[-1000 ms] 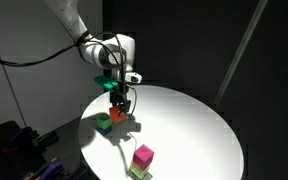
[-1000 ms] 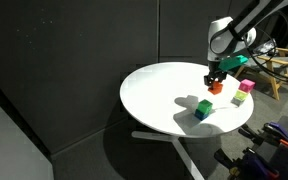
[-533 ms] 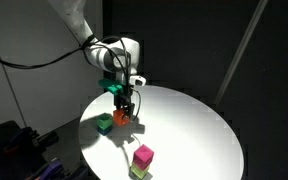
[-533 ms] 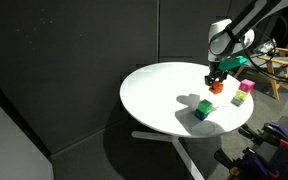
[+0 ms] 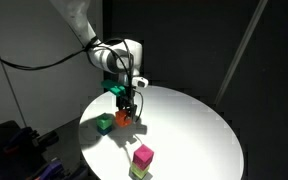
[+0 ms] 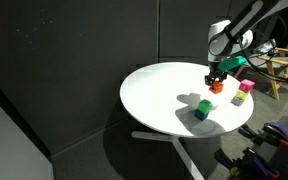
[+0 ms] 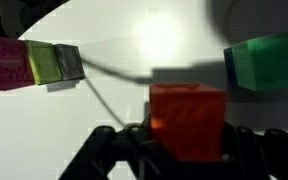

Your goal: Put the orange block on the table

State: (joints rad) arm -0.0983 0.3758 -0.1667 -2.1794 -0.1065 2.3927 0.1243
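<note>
My gripper [image 5: 125, 112] is shut on the orange block [image 5: 123, 118], a small orange-red cube, and holds it well above the round white table [image 5: 194, 125] near its edge. In an exterior view the block [image 6: 216, 87] hangs under the gripper [image 6: 216, 80]. In the wrist view the orange block [image 7: 187, 120] fills the lower middle, between the dark fingers [image 7: 104, 150] of the gripper [image 7: 184, 150]. The block does not touch the table [image 7: 154, 40].
A green cube [image 5: 105, 123] sits close beside the held block, also seen in the wrist view [image 7: 266, 58] and an exterior view [image 6: 203, 109]. A pink cube [image 5: 143, 156] stands on a yellow-green block near the table's edge [image 7: 14, 62].
The gripper with the orange block has shifted slightly and lowered a little toward the table. The other blocks have not moved.
</note>
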